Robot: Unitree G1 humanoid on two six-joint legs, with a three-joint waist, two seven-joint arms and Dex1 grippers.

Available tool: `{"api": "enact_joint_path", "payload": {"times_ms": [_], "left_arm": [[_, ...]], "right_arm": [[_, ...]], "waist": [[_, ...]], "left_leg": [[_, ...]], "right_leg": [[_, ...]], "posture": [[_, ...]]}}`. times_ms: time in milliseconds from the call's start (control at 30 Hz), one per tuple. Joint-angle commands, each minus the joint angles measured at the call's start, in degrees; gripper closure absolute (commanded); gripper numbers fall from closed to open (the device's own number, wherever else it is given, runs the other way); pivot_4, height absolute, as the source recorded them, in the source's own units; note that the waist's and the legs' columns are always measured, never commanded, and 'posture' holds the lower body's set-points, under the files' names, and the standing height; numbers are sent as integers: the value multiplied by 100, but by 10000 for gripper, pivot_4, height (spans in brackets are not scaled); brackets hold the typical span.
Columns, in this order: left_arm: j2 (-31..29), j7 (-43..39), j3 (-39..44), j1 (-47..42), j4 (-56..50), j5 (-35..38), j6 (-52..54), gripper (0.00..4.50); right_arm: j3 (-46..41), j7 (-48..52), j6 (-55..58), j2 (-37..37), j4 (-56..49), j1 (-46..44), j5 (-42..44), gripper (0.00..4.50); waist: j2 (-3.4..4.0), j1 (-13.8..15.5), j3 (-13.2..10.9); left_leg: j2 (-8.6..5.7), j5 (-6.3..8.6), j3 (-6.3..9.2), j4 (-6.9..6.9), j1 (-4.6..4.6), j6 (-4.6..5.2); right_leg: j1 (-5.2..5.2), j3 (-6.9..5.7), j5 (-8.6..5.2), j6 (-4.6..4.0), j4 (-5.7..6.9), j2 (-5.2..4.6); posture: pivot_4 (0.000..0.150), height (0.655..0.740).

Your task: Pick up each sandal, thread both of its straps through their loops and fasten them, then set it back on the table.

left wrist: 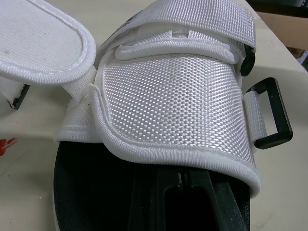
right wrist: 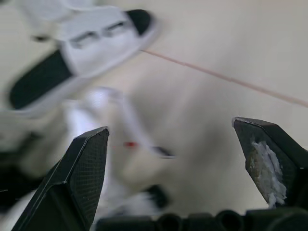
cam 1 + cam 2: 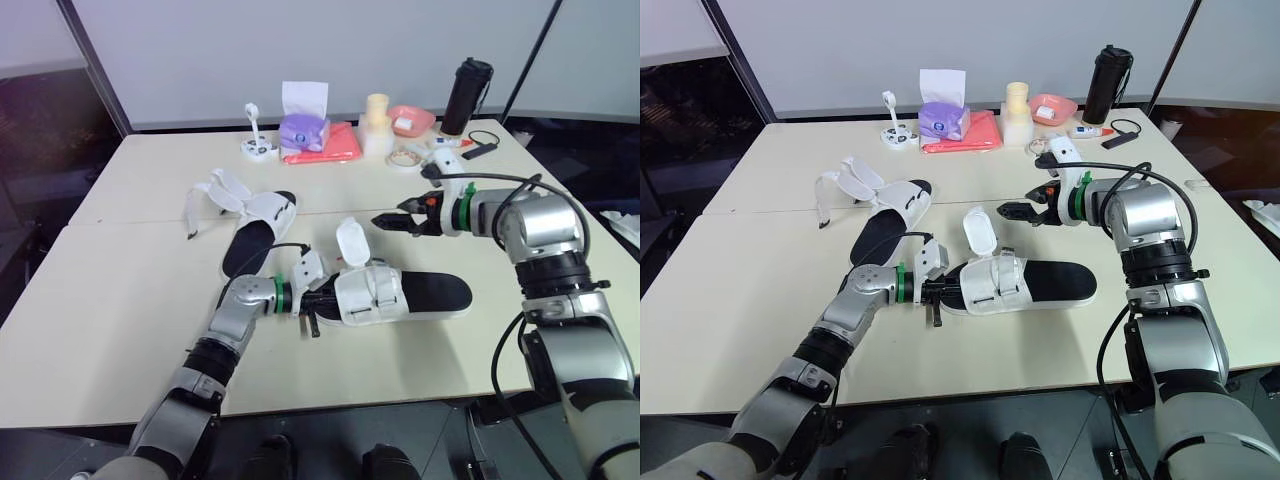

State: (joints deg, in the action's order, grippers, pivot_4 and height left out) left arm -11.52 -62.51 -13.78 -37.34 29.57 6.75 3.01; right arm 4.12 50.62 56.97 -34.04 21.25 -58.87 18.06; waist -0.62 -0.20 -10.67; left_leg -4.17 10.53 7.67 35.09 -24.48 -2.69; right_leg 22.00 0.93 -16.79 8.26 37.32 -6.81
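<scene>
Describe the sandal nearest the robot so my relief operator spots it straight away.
On the pale table, look at the near half, in front of the robot. The sandal lies crosswise there, with the left gripper at one end. Unlike the other sandal farther back, it has one white flap standing upright.

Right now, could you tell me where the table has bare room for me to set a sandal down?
Bare: the near-left corner of the table, left of the left gripper, and the strip between the near sandal and the front edge. Crowded: the back edge around the tissue box and bottle.
</scene>
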Motion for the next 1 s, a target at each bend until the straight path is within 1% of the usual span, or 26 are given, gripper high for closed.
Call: {"api": "enact_joint_path", "payload": {"times_ms": [33, 233, 400, 633, 833, 1000], "left_arm": [[7, 63, -139, 110, 144, -148, 82, 45000], [3, 63, -140, 99, 143, -150, 78, 45000], [-14, 52, -147, 103, 135, -150, 86, 45000], [3, 72, -151, 84, 147, -153, 88, 45000], [-3, 136, -109, 68, 126, -147, 97, 45000], [-27, 181, -71, 81, 93, -134, 108, 45000]], "right_arm": [[-58, 76, 296, 49, -466, 88, 236, 677], [49, 87, 586, 227, -920, 427, 457, 677], [265, 121, 435, 474, -727, 445, 406, 677], [400, 271, -19, 1048, 302, -24, 312, 677], [86, 397, -584, 1506, 1725, -712, 328, 677], [-127, 454, -859, 1648, 2356, -1110, 326, 677]], "waist": [[0, -1, 0], [0, -7, 0], [0, -29, 0], [0, -37, 0], [1, -36, 0], [1, -40, 0]], "left_leg": [[0, 0, 0, 0, 0, 0], [0, 0, 1, 1, 0, 0], [-1, 0, 2, 1, 0, 0], [-1, -1, 1, 2, 0, 0], [-3, -1, 3, 3, 1, -2], [-4, -2, 2, 2, 1, -2]], "right_leg": [[0, -1, 0, 0, 0, 0], [0, -1, 0, 0, 1, 0], [0, -1, 0, 0, 1, 0], [1, -1, 0, 0, 6, 0], [2, -1, 0, 0, 9, 0], [4, -1, 0, 0, 10, 0]], "posture": [[1500, 7400], [1500, 7400], [1500, 7400], [1500, 7400], [1500, 7400], [1500, 7400]]}}
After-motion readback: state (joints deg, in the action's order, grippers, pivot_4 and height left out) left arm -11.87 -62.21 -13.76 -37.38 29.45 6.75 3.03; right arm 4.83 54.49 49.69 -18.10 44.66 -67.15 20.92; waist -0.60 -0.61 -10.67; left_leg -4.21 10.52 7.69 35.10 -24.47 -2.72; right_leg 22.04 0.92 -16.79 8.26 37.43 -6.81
